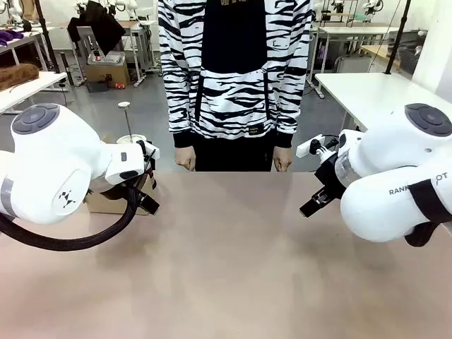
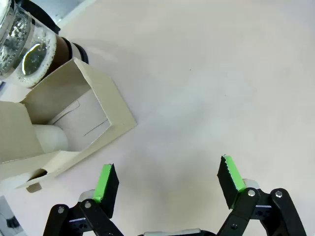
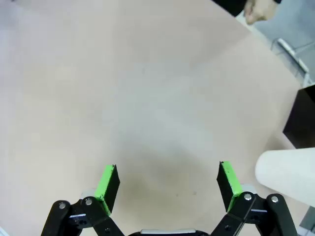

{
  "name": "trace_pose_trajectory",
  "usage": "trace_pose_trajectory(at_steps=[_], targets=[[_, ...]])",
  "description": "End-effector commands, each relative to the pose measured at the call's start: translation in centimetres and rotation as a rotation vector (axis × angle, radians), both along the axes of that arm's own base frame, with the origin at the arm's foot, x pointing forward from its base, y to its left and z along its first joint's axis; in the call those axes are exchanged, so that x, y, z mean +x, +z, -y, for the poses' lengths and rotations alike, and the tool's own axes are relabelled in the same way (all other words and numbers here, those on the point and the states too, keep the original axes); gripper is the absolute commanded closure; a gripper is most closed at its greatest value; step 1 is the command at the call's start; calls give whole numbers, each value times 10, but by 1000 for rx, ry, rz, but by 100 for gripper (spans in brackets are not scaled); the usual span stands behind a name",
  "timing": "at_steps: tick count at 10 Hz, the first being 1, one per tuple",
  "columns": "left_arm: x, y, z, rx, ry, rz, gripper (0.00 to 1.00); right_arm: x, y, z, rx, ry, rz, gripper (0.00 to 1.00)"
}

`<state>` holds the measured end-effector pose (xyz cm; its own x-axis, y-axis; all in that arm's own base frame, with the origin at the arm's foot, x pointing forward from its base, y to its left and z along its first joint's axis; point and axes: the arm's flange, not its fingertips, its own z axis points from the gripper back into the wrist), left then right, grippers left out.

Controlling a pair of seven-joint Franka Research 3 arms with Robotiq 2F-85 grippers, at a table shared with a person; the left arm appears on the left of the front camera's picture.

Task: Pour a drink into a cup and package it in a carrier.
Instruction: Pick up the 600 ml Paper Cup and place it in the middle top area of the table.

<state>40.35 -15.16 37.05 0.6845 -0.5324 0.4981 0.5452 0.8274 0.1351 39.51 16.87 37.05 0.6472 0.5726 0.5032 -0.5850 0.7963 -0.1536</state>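
Tan table [image 1: 233,268]; carrier [image 2: 106,98] partly cut off; left claw [image 2: 167,182], right claw [image 3: 167,179] wide, empty.

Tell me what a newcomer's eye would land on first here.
A person in a black-and-white striped top stands at the table's far edge. The open left gripper hovers near the cardboard carrier and a glass jug of dark drink. The open right gripper hovers over the tabletop near a white cup.

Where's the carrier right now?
Left wrist view, upper left: the carrier sits on the table beside the glass jug, just ahead of the open left gripper.
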Motion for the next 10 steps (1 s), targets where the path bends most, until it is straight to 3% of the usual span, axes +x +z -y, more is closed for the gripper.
trace_pose_trajectory(at_steps=[1,10], targets=[[0,0,0,0,0,0,0,0,0,0,0,0,0,0],[0,0,0,0,0,0,0,0,0,0,-1,0,0,0]])
